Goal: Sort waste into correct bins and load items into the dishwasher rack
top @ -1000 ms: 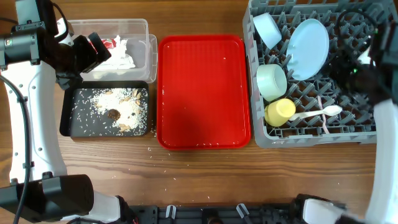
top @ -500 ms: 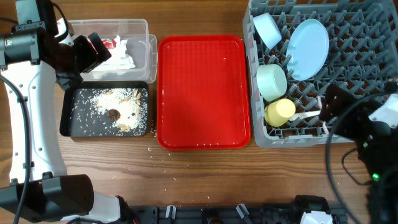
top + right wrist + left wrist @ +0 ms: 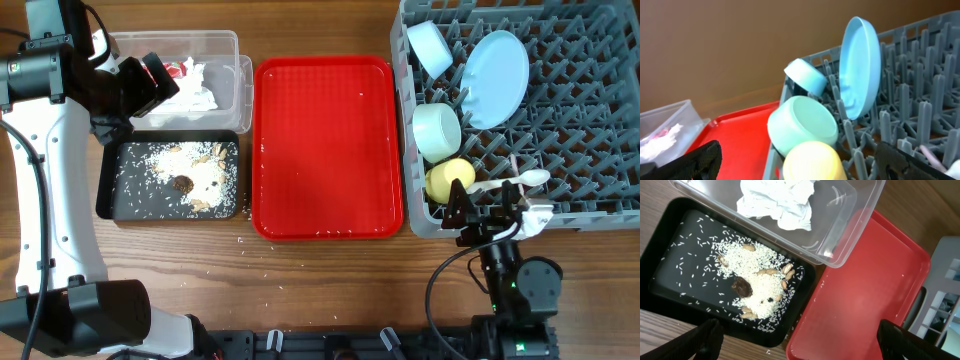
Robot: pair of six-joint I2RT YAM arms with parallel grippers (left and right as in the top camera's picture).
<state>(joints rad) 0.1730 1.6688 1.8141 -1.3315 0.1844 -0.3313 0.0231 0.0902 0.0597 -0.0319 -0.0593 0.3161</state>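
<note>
The grey dishwasher rack (image 3: 570,215) on the right holds a blue plate (image 3: 497,78), a small blue bowl (image 3: 428,47), a green cup (image 3: 436,130), a yellow cup (image 3: 449,180) and a white spoon (image 3: 512,183). The clear bin (image 3: 228,45) holds crumpled paper (image 3: 192,90). The black bin (image 3: 110,190) holds rice and food scraps. My left gripper (image 3: 155,80) is open and empty above both bins. My right gripper (image 3: 490,215) is open and empty at the rack's front edge, facing the yellow cup (image 3: 812,162) and green cup (image 3: 800,125).
A red tray (image 3: 325,150) with only a few rice grains lies between the bins and the rack. Loose rice grains lie on the wooden table in front of the black bin. The rack's far right side holds only bare prongs.
My right arm has left the rack's right side and come down to the table's front, its gripper now at the rack's front edge. The left arm has not moved.
</note>
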